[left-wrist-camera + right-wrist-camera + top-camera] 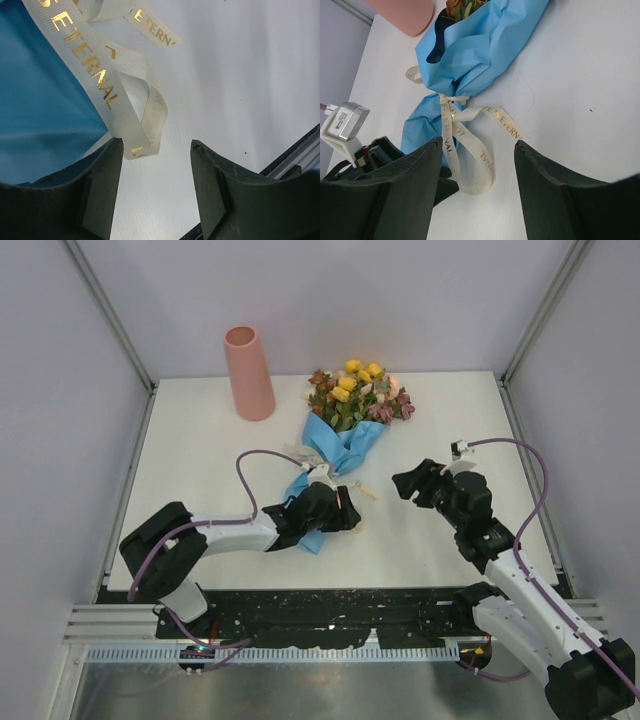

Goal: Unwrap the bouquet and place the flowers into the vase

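Vase point(249, 372) upright at back left, nothing seen inside. Left gripper point(155, 145), jaws spread, at tied waist of bouquet point(340, 438), cream ribbon point(145, 107) loop just ahead; nearer arm. Bouquet flat on worktop point(200, 460), long axis near-left to far-right, flowers point(358, 390) far. Right gripper point(477, 142) likewise spread, apart to its right.

I had the left arm point(215, 532) stretched low along the table, its left gripper point(342, 510) over the tied end of the bouquet point(345, 435), jaws apart and not clamped. The right arm point(520, 585) angled in towards the bouquet, right gripper point(405, 482) just short of it, jaws spread, empty.
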